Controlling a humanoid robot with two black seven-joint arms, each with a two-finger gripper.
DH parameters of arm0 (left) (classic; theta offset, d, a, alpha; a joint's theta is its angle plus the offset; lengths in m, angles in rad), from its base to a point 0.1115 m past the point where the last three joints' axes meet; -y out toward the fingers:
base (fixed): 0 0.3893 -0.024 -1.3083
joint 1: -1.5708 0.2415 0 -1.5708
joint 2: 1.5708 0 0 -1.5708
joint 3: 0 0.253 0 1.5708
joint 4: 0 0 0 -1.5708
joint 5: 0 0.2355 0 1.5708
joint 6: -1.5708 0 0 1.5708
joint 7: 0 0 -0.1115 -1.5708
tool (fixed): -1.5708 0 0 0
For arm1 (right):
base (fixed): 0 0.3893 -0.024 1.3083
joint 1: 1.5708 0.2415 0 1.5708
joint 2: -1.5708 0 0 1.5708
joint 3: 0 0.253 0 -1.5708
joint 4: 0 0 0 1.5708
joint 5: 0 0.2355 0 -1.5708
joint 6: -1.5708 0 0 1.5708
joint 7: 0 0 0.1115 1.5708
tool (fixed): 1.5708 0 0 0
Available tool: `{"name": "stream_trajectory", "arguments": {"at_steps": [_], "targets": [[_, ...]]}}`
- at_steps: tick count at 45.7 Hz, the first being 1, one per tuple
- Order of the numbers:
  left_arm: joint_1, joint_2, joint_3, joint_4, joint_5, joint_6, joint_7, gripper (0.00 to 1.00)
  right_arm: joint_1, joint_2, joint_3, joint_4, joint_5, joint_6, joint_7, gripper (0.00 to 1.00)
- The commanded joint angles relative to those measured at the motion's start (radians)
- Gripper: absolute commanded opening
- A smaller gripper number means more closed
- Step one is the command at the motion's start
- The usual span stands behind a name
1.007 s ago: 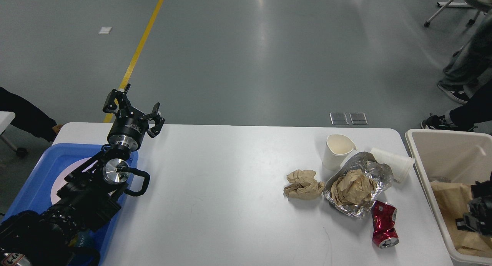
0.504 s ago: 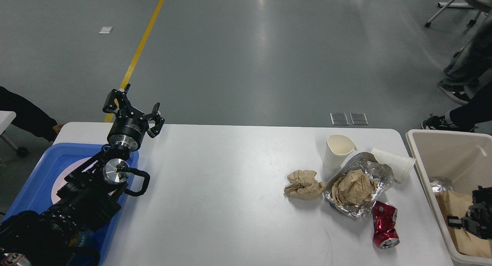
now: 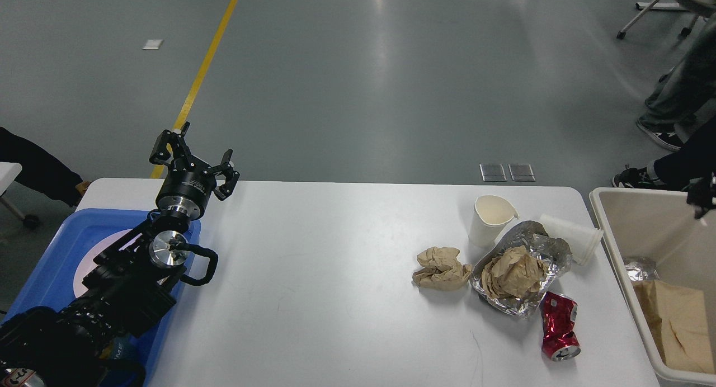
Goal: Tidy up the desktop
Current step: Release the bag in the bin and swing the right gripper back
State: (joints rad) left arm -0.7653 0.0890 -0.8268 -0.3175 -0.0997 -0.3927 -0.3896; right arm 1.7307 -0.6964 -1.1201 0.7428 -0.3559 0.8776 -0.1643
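The white desktop (image 3: 335, 275) holds litter on its right half: a crumpled brown paper (image 3: 442, 268), a foil sheet with brown paper in it (image 3: 520, 269), a crushed red can (image 3: 559, 326), an upright paper cup (image 3: 491, 219) and a white paper cup on its side (image 3: 573, 239). My left gripper (image 3: 193, 155) is open and empty, raised above the table's far left corner. Only a dark piece of my right gripper (image 3: 705, 196) shows at the right edge, above the bin; its fingers cannot be told apart.
A beige bin (image 3: 615, 247) stands off the table's right end, with a brown paper bag (image 3: 677, 320) and a foil scrap (image 3: 637, 268) inside. Under my left arm lies a blue tray (image 3: 50, 264). People's legs are at the far right.
My right gripper has risen out of the bin to its far rim, leaving the brown paper bag lying inside. The left arm has not moved.
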Motion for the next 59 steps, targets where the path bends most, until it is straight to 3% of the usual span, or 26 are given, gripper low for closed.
{"name": "stream_trajectory", "arguments": {"at_steps": [1,12,21,35,47,53,59], "targets": [[0.001,0.0,0.0,0.0,0.0,0.0,0.0,0.96,0.228,0.084,0.0,0.061,0.002,0.082,0.0,1.0],[0.0,0.0,0.0,0.0,0.0,0.0,0.0,0.96,0.541,0.325,0.072,0.236,0.006,0.082,0.009,1.0],[0.001,0.0,0.0,0.0,0.0,0.0,0.0,0.96,0.653,0.416,0.238,0.363,0.038,0.082,0.009,1.0],[0.0,0.0,0.0,0.0,0.0,0.0,0.0,0.96,0.641,0.451,0.237,0.368,0.041,0.082,0.003,1.0],[0.0,0.0,0.0,0.0,0.0,0.0,0.0,0.96,0.439,0.388,0.089,0.323,0.025,0.082,0.003,1.0],[0.001,0.0,0.0,0.0,0.0,0.0,0.0,0.96,0.34,0.383,0.051,0.337,0.025,-0.167,0.003,1.0],[0.001,0.0,0.0,0.0,0.0,0.0,0.0,0.96,0.248,0.391,0.057,0.342,0.025,-0.327,0.003,1.0]]}}
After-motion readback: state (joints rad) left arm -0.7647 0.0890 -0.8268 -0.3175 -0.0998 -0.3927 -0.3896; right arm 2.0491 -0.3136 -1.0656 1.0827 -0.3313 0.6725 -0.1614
